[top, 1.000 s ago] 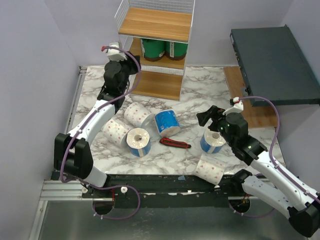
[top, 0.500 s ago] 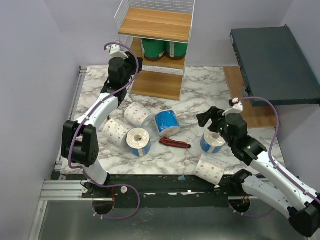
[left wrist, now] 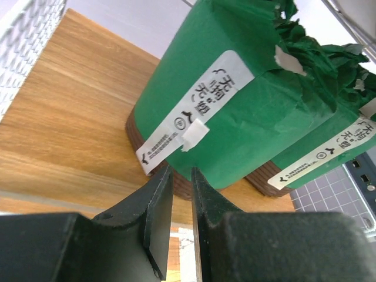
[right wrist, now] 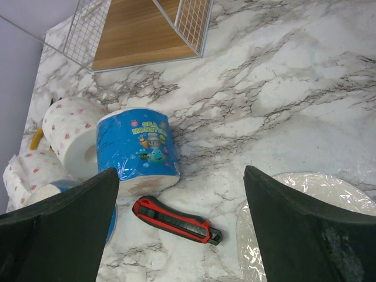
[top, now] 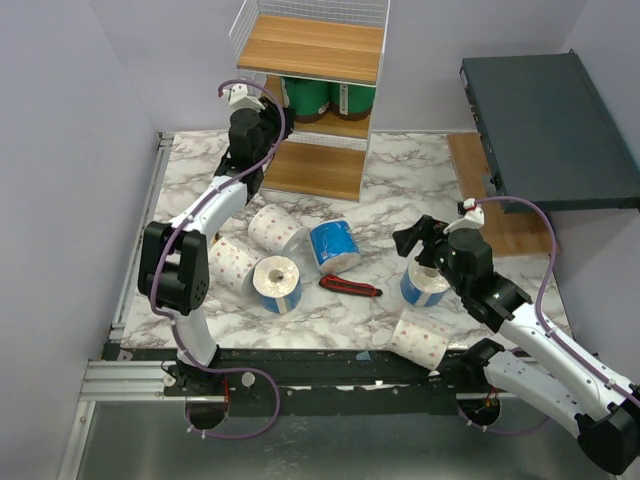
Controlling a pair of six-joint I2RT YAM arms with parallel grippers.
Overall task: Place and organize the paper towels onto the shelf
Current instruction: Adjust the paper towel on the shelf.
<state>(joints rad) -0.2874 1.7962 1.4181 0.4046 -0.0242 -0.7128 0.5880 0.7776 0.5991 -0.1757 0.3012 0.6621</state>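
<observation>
At the left of the top view, the left arm reached up to the shelf (top: 312, 48) at the top centre. On the shelf's middle tier a green roll (left wrist: 235, 111) stood on end with a second green roll (left wrist: 329, 141) just beside it. The left gripper (left wrist: 181, 173) sat level with that tier, right in front of the nearer roll's base. Its fingers were drawn almost together, a slim gap between them and nothing in it. Lower left on the marble table (top: 420, 170), a dotted roll (top: 230, 265) lay on its side just beside an upright roll (top: 277, 283) with a blue wrap. Above those lay another dotted roll (top: 276, 228), and right of it a blue roll (top: 333, 246) on its side. A knife (top: 350, 287), red and black, lay just below the blue roll, apart from it. Right of centre, the right gripper (right wrist: 179, 176) hung with fingers spread wide and empty, just above the left side of a standing blue roll (top: 425, 285). A third dotted roll (top: 420, 338) lay below that one, near the table's bottom edge. A dark slab (top: 545, 120) filled the upper right.
</observation>
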